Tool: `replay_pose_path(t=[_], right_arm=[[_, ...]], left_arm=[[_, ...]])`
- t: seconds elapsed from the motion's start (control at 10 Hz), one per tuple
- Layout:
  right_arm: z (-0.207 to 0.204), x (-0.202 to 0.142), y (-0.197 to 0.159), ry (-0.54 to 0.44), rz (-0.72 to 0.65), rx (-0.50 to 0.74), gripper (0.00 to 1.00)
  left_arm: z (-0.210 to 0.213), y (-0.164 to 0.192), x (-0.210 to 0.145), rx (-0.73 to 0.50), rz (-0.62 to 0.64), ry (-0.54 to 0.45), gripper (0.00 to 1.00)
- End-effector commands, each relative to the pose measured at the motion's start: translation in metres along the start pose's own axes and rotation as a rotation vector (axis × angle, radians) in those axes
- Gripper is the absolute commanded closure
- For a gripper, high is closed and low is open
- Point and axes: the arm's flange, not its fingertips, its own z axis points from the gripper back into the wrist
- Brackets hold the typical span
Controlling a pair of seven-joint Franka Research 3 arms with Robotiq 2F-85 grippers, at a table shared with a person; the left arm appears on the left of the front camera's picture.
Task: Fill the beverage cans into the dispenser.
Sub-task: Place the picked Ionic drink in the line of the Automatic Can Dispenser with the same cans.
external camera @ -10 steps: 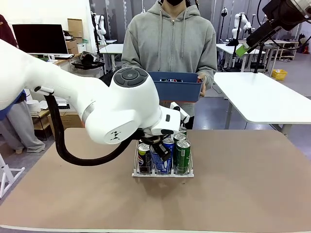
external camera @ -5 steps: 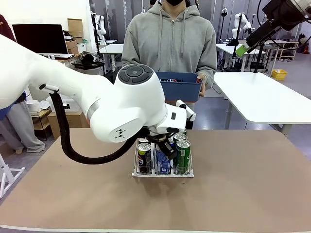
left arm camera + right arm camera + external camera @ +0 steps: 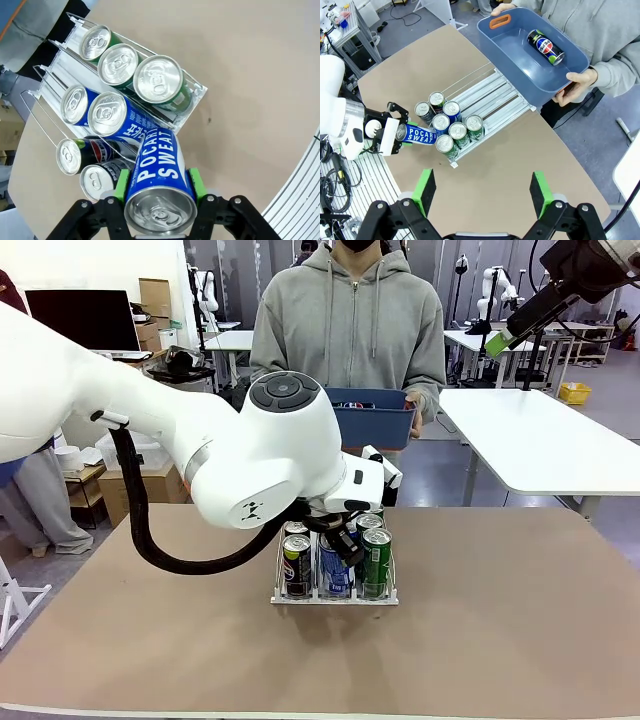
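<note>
My left gripper (image 3: pixel 159 184) is shut on a blue-and-white beverage can (image 3: pixel 156 172), held tilted just above the front of the dispenser (image 3: pixel 192 102). The can's lower end points at the middle lane. In the front view the left gripper (image 3: pixel 342 540) hangs over the dispenser (image 3: pixel 335 597), whose three lanes hold several cans: a black one (image 3: pixel 297 560), a blue one (image 3: pixel 334 575) and a green one (image 3: pixel 377 555) at the front. My right gripper (image 3: pixel 482 192) is open and empty, high above the table, looking down on the dispenser (image 3: pixel 492 97) and the held can (image 3: pixel 420 134).
A person at the far side holds a blue bin (image 3: pixel 517 62) with both hands; one black can (image 3: pixel 546 47) lies in it. The bin (image 3: pixel 365 425) hangs beyond the dispenser's back end. Brown tabletop (image 3: pixel 500 620) lies free left and right of the dispenser.
My left arm has shifted a little to the right and up, carrying the blue-and-white can over the dispenser's front. The right arm and the person's bin have stayed put.
</note>
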Motion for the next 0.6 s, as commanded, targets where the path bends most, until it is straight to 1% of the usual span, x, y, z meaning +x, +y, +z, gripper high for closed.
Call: replay_pose_path(t=[0.0,0.3,0.5], right_arm=[[0.0,-0.001,0.0,-0.004,-0.001,0.009,0.0],[0.0,-0.001,0.0,-0.004,-0.001,0.009,0.0],[0.0,-0.001,0.0,-0.004,-0.001,0.009,0.0]], left_arm=[[-0.015,0.019,0.017,0.068,0.025,0.002,0.43],[-0.023,0.025,0.026,0.073,0.037,0.0,0.43],[-0.034,0.029,0.03,0.056,0.046,0.019,0.43]])
